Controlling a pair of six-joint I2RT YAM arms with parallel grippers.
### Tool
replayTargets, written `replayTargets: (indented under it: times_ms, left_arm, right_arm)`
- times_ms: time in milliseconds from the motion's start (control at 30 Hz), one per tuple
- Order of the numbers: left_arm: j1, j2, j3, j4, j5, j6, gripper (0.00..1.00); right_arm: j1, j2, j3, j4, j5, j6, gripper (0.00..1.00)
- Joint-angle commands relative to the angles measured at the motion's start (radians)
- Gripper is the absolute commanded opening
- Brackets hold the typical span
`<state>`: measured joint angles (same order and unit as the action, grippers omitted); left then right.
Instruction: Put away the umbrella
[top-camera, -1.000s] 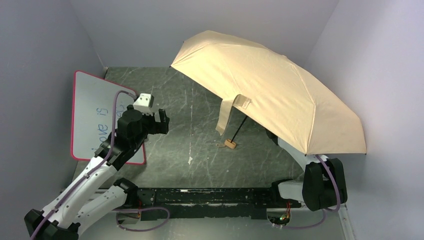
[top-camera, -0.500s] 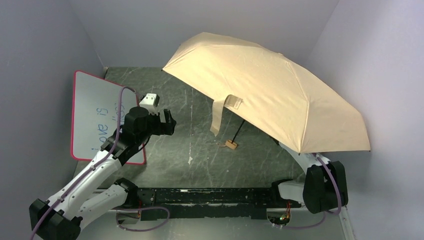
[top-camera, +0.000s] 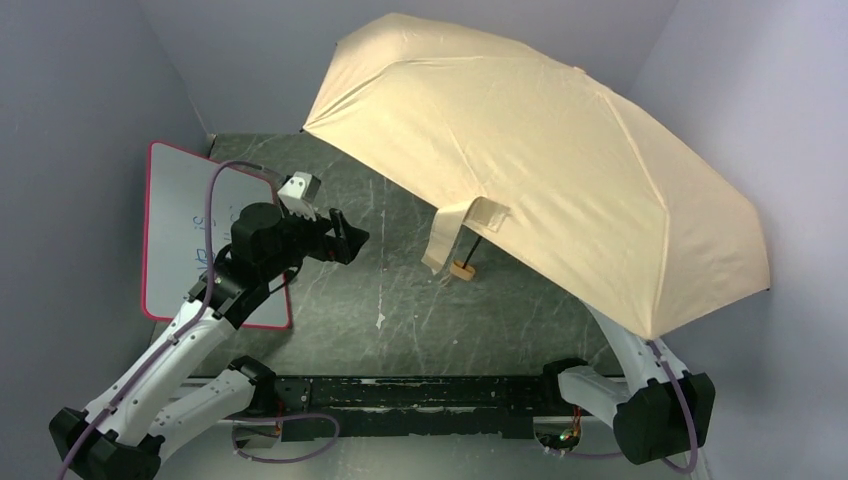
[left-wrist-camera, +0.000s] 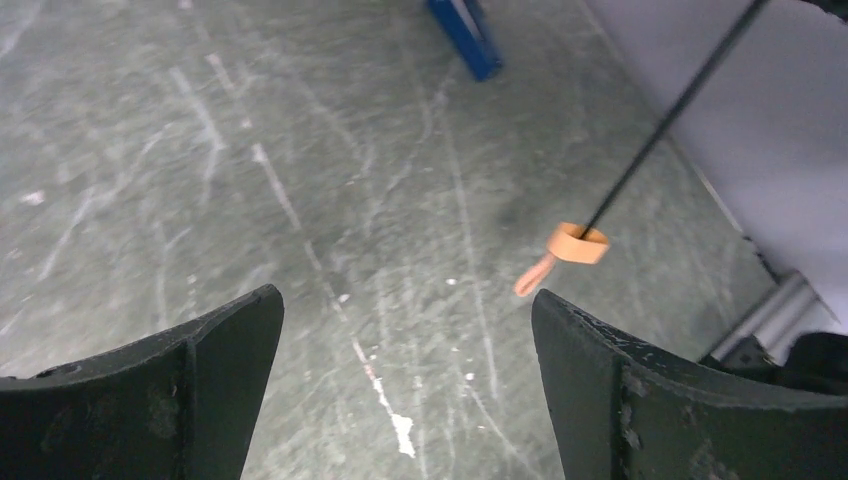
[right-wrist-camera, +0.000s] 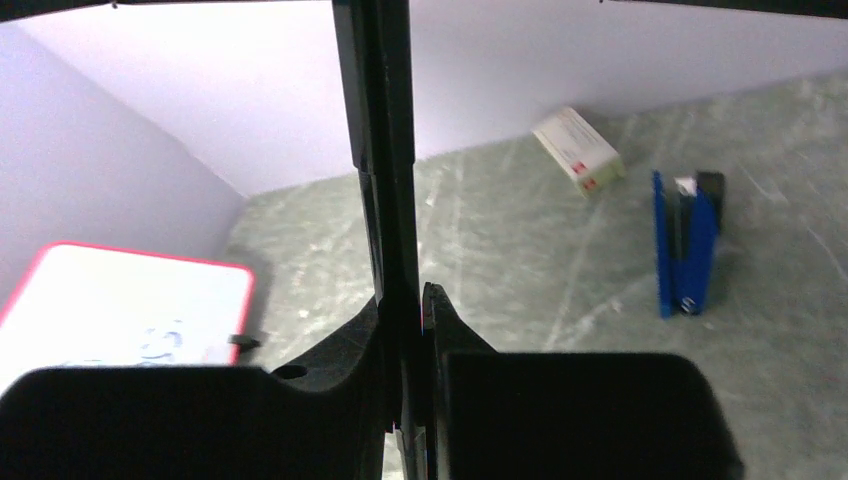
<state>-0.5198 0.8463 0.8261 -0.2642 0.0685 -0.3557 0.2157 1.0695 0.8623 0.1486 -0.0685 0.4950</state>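
Note:
The umbrella (top-camera: 540, 170) is open, its beige canopy tilted over the right half of the table, and its tan strap (top-camera: 450, 235) hangs down. A thin black shaft (left-wrist-camera: 670, 120) runs down to the small tan handle knob (top-camera: 462, 268), which hangs just above the table. In the top view the canopy hides my right gripper (right-wrist-camera: 405, 300). The right wrist view shows it shut on the umbrella's black shaft (right-wrist-camera: 380, 120). My left gripper (top-camera: 345, 238) is open, left of the knob (left-wrist-camera: 578, 243), with nothing between its fingers (left-wrist-camera: 405, 310).
A pink-framed whiteboard (top-camera: 180, 220) lies at the left under my left arm. A blue stapler (right-wrist-camera: 685, 240) and a small white box (right-wrist-camera: 578, 148) sit under the canopy near the back wall. Grey walls close in on both sides.
The right gripper has closed on the shaft and lifted the umbrella, so the canopy now sits higher and nearer the camera. The left gripper has moved right toward the knob, still open.

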Motion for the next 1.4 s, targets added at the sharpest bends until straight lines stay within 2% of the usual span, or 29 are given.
replayTargets:
  times_ms: [0, 100, 233, 467, 833, 1100, 1367]
  left_arm:
    - [0.004, 0.023, 0.077, 0.110, 0.239, -0.013, 0.98]
    - [-0.023, 0.059, 0.122, 0.144, 0.296, -0.030, 0.98]
    - [-0.102, 0.084, 0.164, 0.207, 0.290, -0.030, 0.98]
    - [-0.217, 0.151, 0.184, 0.367, 0.293, -0.055, 0.98]
    - [-0.280, 0.267, 0.241, 0.515, 0.301, -0.083, 0.98]
    - [-0.306, 0.328, 0.273, 0.598, 0.328, -0.120, 0.98]
    - [-0.360, 0.385, 0.299, 0.602, 0.312, -0.119, 0.83]
  right_arm:
    - [-0.007, -0.042, 0.096, 0.019, -0.141, 0.059, 0.00]
    - [-0.007, -0.034, 0.145, -0.003, -0.229, 0.105, 0.00]
    - [-0.007, -0.004, 0.196, 0.005, -0.370, 0.193, 0.00]
    - [0.009, 0.037, 0.213, 0.141, -0.523, 0.384, 0.00]
    - [0.109, 0.065, 0.200, 0.344, -0.604, 0.556, 0.00]
    - [0.193, 0.084, 0.208, 0.399, -0.618, 0.552, 0.00]
    - [0.232, 0.100, 0.192, 0.522, -0.637, 0.619, 0.00]
